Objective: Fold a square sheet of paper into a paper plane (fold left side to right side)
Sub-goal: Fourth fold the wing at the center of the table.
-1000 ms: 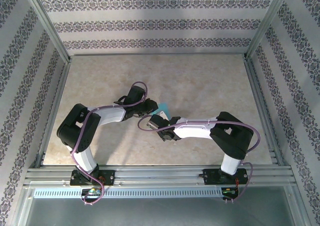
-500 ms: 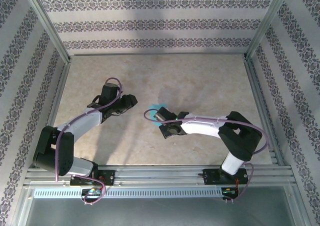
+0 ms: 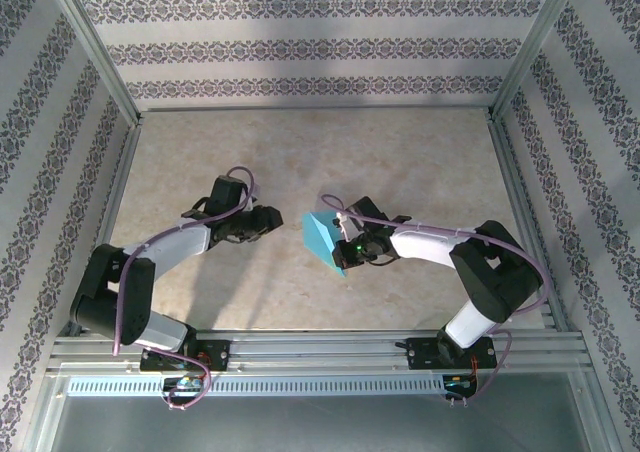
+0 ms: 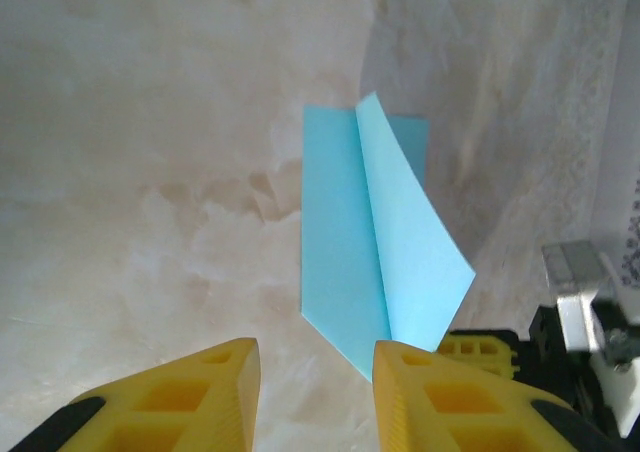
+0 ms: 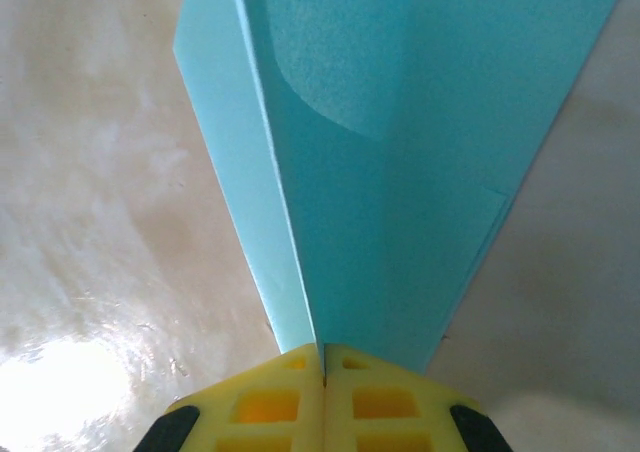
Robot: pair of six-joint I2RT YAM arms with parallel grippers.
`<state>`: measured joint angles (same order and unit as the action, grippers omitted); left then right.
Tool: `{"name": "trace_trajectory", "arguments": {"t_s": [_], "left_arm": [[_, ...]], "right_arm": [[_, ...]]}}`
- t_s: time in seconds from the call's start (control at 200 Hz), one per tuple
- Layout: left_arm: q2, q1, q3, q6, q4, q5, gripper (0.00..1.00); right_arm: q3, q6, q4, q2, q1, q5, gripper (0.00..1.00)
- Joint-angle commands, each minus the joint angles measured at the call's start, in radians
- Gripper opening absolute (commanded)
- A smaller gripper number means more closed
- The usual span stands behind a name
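Left gripper (image 3: 268, 221) was spread, its yellow fingers (image 4: 225, 387) apart over the marbled worktop (image 3: 400, 152), just left of the sheet of paper (image 3: 321, 236). The turquoise sheet, folded along a crease to a pointed outline, sat near mid-worktop with one flap raised. Right gripper (image 5: 322, 357) was pressed together on the creased end, pinching it.

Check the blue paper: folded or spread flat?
Folded: the blue paper shows a sharp crease with layers rising from it, held in the right gripper, fingers shut.
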<state>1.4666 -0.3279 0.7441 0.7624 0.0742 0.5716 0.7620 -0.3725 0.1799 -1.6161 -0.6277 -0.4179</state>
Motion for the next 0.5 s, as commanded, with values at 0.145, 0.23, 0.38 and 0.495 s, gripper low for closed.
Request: {"name": "trace_trajectory", "arguments": {"t_s": [0.145,0.23,0.38,0.495], "left_arm": [[0.094,-0.098,0.032,0.035,-0.088,0.018,0.37],[0.133,-0.127,0.058,0.041,-0.094,0.007,0.39],[0.204,-0.176,0.126,0.041,-0.083,-0.014,0.4],[0.256,-0.205,0.176,0.034,-0.064,-0.031,0.4]], "right_arm": [[-0.071,-0.055,-0.142,0.006,0.069,-0.208,0.0],[-0.081,-0.06,-0.16,-0.004,0.083,-0.23,0.0],[-0.087,-0.064,-0.172,-0.018,0.098,-0.251,0.0],[-0.089,-0.068,-0.177,-0.024,0.102,-0.251,0.0]]}}
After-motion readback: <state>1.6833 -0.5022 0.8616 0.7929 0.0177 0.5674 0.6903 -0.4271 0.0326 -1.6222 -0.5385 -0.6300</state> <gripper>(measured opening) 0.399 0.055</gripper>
